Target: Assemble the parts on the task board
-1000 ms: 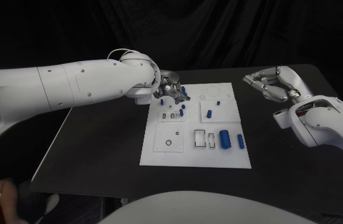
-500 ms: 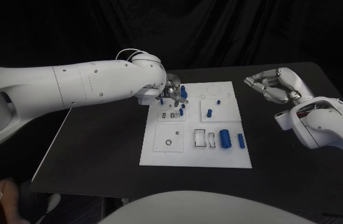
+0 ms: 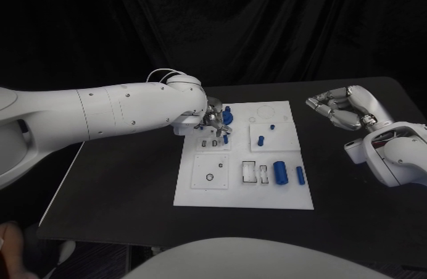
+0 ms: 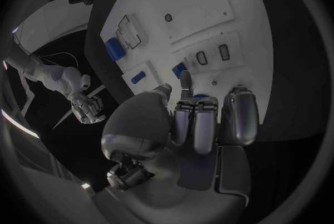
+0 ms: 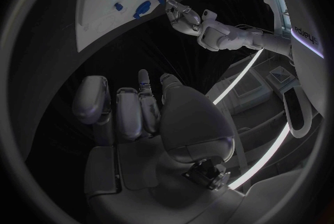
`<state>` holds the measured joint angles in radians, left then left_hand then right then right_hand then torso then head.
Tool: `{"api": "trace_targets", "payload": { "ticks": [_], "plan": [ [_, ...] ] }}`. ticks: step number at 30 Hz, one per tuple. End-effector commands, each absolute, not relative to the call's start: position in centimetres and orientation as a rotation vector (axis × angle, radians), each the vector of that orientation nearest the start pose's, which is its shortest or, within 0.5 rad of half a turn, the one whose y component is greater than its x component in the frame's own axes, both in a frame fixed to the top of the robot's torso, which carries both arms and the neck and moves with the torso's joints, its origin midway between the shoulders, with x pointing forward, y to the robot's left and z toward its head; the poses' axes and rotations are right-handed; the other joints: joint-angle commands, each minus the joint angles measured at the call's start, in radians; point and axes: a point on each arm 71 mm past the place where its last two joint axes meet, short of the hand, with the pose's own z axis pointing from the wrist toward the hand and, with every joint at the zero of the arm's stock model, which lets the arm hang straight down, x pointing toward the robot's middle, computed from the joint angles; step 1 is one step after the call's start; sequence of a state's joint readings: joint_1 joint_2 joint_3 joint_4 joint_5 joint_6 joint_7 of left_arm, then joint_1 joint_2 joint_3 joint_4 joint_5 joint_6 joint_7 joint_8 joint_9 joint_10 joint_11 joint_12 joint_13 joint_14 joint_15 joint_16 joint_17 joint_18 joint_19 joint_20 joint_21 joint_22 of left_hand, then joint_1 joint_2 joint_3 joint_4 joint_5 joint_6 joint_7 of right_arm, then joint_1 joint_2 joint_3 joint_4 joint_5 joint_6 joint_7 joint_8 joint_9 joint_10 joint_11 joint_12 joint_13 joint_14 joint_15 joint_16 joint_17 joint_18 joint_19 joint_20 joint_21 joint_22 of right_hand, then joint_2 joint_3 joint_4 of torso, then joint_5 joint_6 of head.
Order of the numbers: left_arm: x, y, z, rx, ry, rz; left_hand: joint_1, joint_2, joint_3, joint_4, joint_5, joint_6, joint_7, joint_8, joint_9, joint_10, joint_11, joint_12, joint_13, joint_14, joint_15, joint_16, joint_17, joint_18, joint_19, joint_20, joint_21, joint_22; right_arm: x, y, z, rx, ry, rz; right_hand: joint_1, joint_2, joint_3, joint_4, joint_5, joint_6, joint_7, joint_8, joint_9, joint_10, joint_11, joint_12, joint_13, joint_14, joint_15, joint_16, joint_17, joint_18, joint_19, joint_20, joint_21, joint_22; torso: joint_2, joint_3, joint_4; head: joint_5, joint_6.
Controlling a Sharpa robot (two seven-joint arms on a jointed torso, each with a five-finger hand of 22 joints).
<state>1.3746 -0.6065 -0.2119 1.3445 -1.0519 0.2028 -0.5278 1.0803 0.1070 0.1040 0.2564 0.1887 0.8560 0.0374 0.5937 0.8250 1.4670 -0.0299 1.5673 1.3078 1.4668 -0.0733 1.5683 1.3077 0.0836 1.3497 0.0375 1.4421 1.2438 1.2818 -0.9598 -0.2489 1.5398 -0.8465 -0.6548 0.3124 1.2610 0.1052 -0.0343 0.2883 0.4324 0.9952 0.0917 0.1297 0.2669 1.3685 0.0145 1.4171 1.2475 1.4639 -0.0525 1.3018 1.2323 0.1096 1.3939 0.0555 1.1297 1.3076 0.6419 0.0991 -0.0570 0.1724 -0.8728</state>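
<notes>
Head view: the left hand (image 3: 215, 120) hovers over the task board (image 3: 245, 195) at its 11 o'clock corner, right by a blue peg (image 3: 228, 114). Whether its fingers grasp that peg cannot be told. Any sideways nudge could topple the small upright pegs close by. I count about nine blue parts, including one large cylinder (image 3: 280, 173). The right hand (image 3: 342, 108) hangs off the board at 3 o'clock, curled on nothing.

Left wrist view: fingers reach toward two blue pieces; contact is unclear.

Right wrist view: fingers clenched, empty.
</notes>
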Motion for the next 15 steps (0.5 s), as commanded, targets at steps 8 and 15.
{"api": "trace_targets", "payload": {
  "ticks": [8, 15],
  "plan": [
    [51.38, 15.25, -21.60, 0.004, 2.318, -0.398, 0.001, -0.001, -0.002, -0.005, 0.005, 0.008, 0.006, -0.029, -0.001, 0.104, 0.005, 0.003, 0.263, 0.104, 0.001, 0.003, 0.263, -0.004, -0.019, 0.002, -0.014, -0.016, 46.75, -26.11, -19.43, 0.271, 1.452, 0.914, 0.015, 0.001, -0.008, 0.000, 0.009, 0.006, 0.001, 0.001, -0.001, 0.004, -0.003, -0.006, -0.003, 0.025, -0.004, -0.004, -0.005, -0.010, 0.004, -0.003, -0.004, 0.033, 0.000, -0.0002, 0.0001, 0.003, 0.000],
    [51.39, 15.40, -22.04, -0.008, 2.310, -0.410, -0.003, -0.004, -0.002, -0.005, 0.003, 0.010, 0.010, -0.055, -0.002, 0.104, 0.008, 0.003, 0.263, 0.104, 0.004, 0.003, 0.263, -0.003, -0.023, 0.005, -0.021, -0.022, 46.87, -26.05, -19.49, 0.271, 1.456, 0.912, 0.015, 0.001, -0.008, 0.000, 0.009, 0.006, 0.001, 0.001, -0.001, 0.004, -0.003, -0.006, -0.003, 0.025, -0.004, -0.003, -0.004, -0.010, 0.004, -0.003, -0.005, 0.032, -0.001, 0.0001, -0.0006, 0.007, 0.000]
  ]
}}
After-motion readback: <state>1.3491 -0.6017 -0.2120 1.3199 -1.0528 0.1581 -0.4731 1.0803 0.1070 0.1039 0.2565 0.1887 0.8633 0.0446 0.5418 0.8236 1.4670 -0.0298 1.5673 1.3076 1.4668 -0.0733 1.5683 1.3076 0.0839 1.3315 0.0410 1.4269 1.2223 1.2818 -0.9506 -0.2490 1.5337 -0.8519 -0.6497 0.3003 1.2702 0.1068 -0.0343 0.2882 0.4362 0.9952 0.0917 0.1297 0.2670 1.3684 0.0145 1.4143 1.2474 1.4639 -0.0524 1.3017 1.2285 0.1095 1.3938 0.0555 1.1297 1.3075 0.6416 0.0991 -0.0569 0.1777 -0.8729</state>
